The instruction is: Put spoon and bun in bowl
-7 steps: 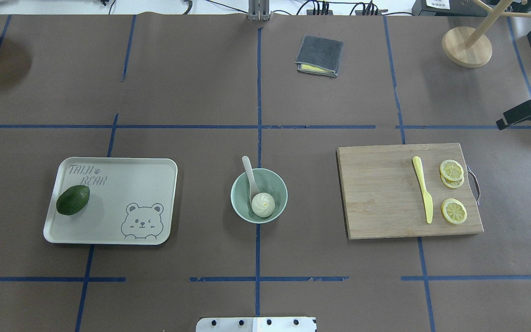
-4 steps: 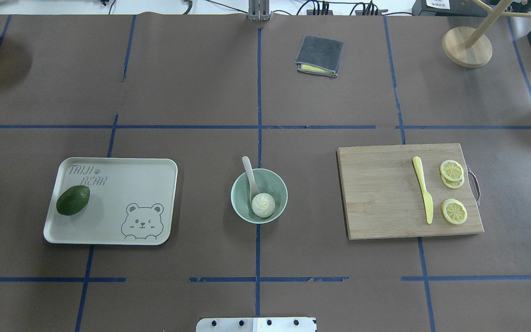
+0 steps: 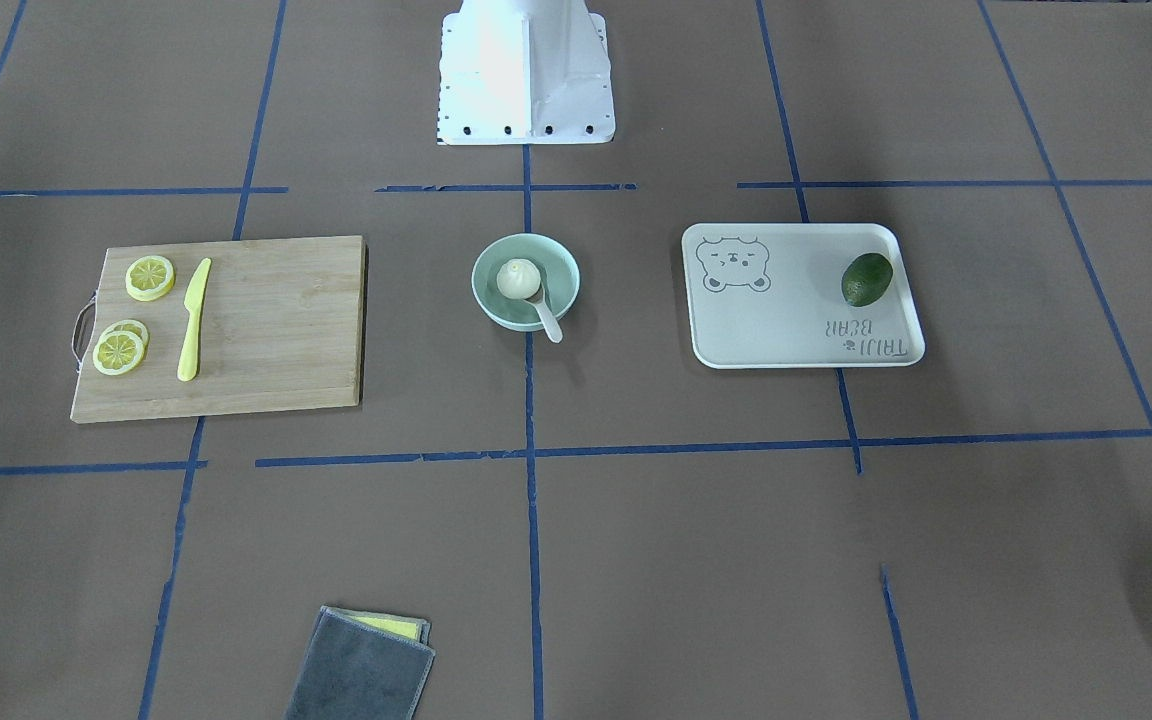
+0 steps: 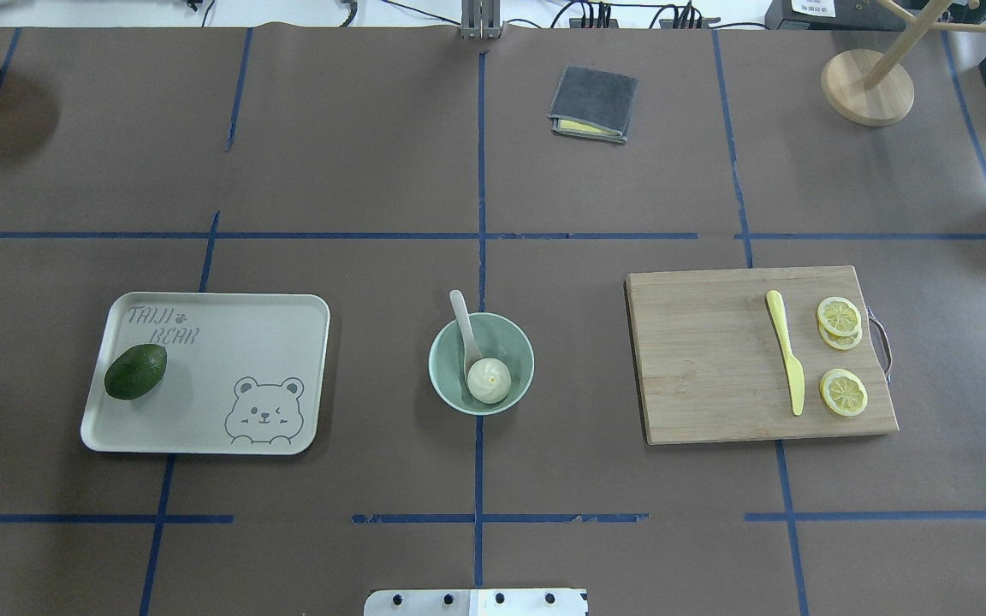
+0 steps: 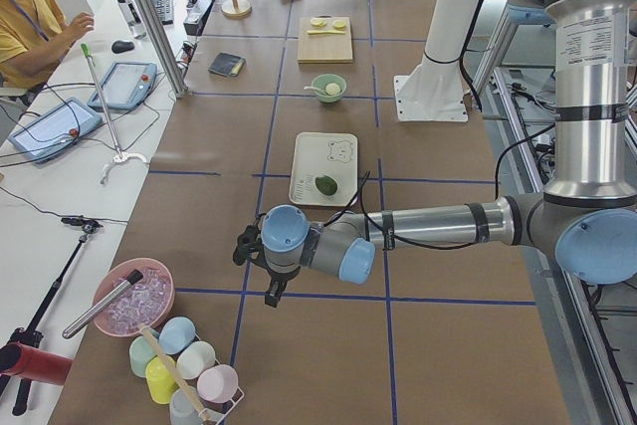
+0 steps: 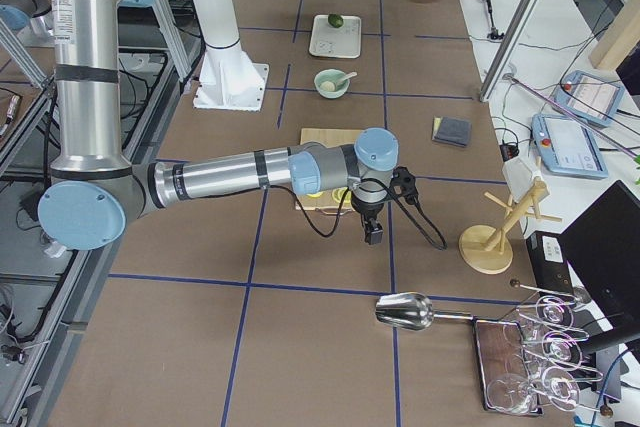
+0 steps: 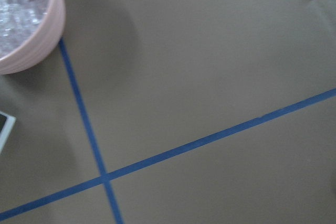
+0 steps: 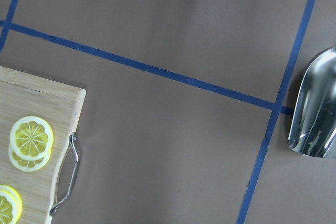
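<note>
pleated cream bun + pale plastic spoon lay in round mint-green bowl | judged done, no regrasp needed | jaws: both open

A long table, papered in brown and gridded with blue tape, stands beside a white desk under even indoor light.

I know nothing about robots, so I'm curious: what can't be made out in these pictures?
- The spoon: scoop largely hidden by the bun in the bowl, overhead view.
- The left gripper and right gripper: out of frame, overhead view.
- The yellow pad: mostly covered by the grey cloth, overhead view.
</note>
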Available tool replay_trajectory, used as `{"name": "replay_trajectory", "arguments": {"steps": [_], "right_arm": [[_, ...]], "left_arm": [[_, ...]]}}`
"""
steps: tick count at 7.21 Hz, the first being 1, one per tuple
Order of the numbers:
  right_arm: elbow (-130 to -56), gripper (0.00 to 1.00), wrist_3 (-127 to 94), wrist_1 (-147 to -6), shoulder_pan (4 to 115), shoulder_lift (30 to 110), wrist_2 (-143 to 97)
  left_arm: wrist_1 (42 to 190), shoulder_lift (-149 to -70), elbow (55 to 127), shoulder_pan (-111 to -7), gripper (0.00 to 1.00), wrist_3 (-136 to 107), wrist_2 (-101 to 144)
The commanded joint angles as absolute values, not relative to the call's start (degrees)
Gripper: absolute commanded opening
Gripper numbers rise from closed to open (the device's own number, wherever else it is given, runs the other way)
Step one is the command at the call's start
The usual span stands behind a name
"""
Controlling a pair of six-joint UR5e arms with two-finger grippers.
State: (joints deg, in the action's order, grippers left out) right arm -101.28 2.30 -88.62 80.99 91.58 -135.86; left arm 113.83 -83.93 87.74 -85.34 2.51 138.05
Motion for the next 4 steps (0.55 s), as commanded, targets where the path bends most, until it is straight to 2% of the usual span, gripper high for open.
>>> {"name": "replay_trajectory", "arguments": {"steps": [1, 4], "right_arm": [[-101.1, 1.0, 2.1, -88.6, 81.0, 92.4, -136.3], [-101.1, 1.0, 2.0, -88.6, 81.0, 92.6, -136.4]], "left_arm": [[113.6, -84.2, 87.0, -85.3, 1.0, 2.4, 138.0], [112.9, -83.8, 88.2, -85.2, 1.0, 2.5, 137.9]]}}
